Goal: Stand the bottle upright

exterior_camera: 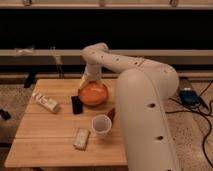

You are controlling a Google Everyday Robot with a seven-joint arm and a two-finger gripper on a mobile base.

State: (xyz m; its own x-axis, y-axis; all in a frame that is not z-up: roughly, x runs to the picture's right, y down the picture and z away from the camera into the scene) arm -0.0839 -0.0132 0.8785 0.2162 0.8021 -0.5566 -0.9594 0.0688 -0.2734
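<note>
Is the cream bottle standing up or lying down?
Lying down: the bottle rests lengthwise on the table; the gripper is apart, above the orange object.

My gripper (93, 81): tip merged with orange round object (93, 95), table's far middle.
Brown item (111, 114): partly behind the white cup.
Label on bottle (46, 102): print unreadable.
Right edge of table (50, 150): covered by arm.

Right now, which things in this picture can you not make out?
Camera view: the gripper, low over the orange round object at the table's back; where one ends and the other begins is unclear.
The bottle, lying at the left: its label print is too small to read.
Reddish object beside the white cup: the cup hides part.
</note>
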